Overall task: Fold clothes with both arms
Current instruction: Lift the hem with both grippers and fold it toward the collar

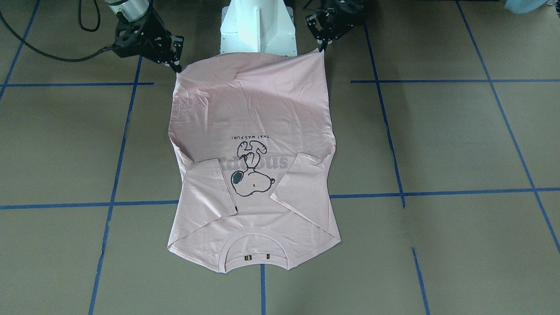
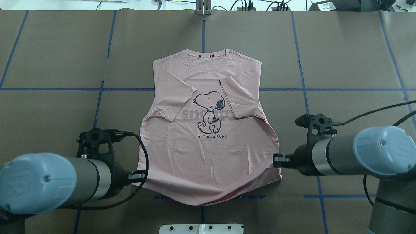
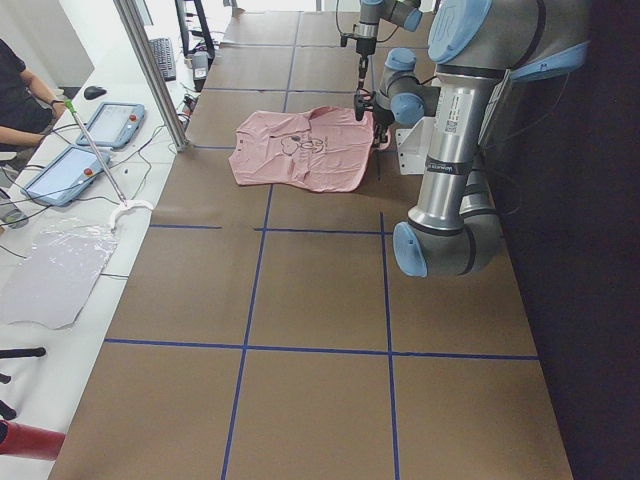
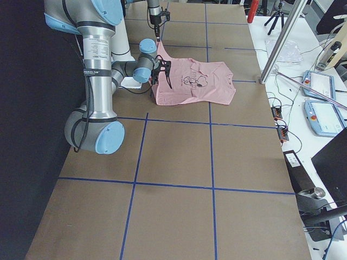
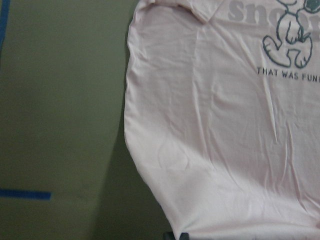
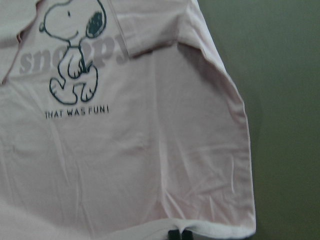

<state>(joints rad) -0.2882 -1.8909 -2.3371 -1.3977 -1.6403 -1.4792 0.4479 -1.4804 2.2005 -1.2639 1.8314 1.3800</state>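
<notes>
The pink T-shirt (image 2: pixel 208 156) lies print-up on the brown surface (image 2: pixel 65 65). Its sleeves (image 2: pixel 172 104) are tucked inward over the chest, and its collar (image 2: pixel 209 63) is at the end farthest from the fingers. The left fingers (image 2: pixel 136 176) are pinched shut on one hem corner and the right fingers (image 2: pixel 279 160) on the other, and both corners are raised off the surface. Between the two pairs, the hem (image 2: pixel 195 200) sags in a loose curve.

That slack middle looks like the main worry to me. If the arms carry the hem toward the collar without pulling it taut, it could droop and roll under, leaving a lumpy crease. Each pinch seems to hold only a sliver of cloth, so a sharp tug might free one corner. Uneven travel between the arms would skew the fold, and dragging could flip a tucked sleeve open.
</notes>
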